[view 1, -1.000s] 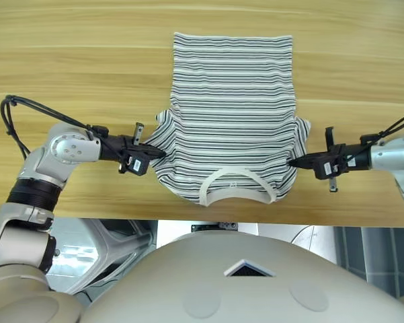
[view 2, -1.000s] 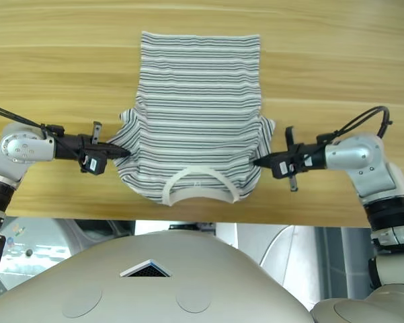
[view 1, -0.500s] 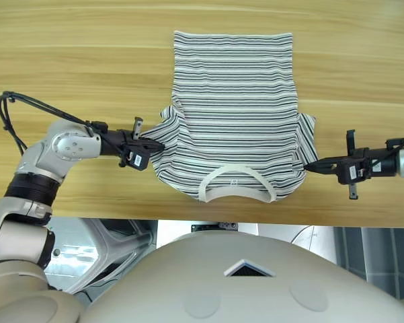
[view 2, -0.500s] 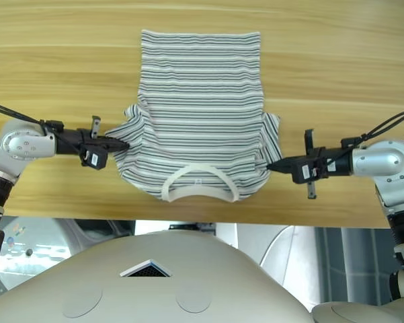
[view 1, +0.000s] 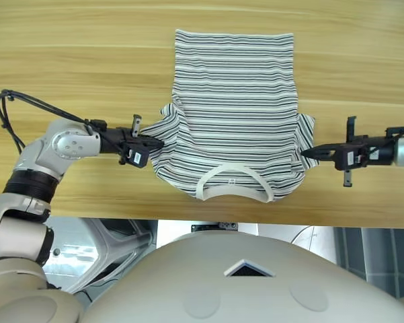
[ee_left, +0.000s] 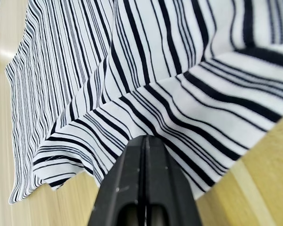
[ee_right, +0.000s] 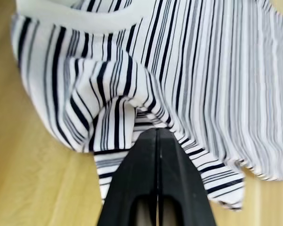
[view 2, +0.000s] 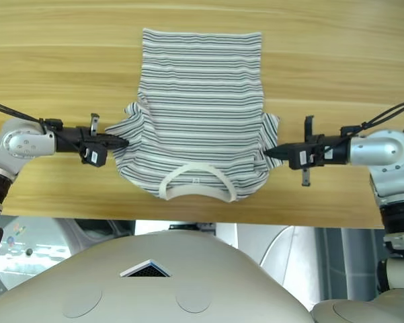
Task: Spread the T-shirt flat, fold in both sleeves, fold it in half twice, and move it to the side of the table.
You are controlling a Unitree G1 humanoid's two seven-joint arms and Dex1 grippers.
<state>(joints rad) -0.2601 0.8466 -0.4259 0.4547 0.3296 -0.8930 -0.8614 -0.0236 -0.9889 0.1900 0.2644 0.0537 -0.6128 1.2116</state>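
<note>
Surface: A light wooden table (view 1: 67, 54) with a long grain carries the work; its near edge runs just in front of the robot.
Place of the garment: The black-and-white striped cotton T-shirt (view 1: 232, 101) lies in the middle of the table. Its hem points to the far side and its cream ribbed collar (view 1: 232, 182) is close to the near edge.
Change on the right: The right gripper (view 1: 304, 153) has gone outward from the side of the T-shirt, then a little back and away from the near edge. The right-side sleeve (view 1: 306, 130) still stands out as a small flap.
Change on the left: The left gripper (view 1: 160, 142) has moved only a little, outward and toward the far side. The left-side sleeve (view 1: 167, 131) is now drawn into a point toward it.
Jaws: On both grippers the two black fingers are pressed together with no gap. The sleeve cloth sits right at the left one's tips, so it seems to pinch its sleeve; the right one is raised above its sleeve.
Meaning for the task: I judge this is the spreading step. The sleeves are opening to both sides, but the T-shirt is not yet flat, and no fold has begun.
Look of the garment: The far half of the body lies smooth and square. The part around the collar and shoulders is wrinkled and a bit bunched, and both sleeves are short and crumpled rather than fully laid out.
</note>
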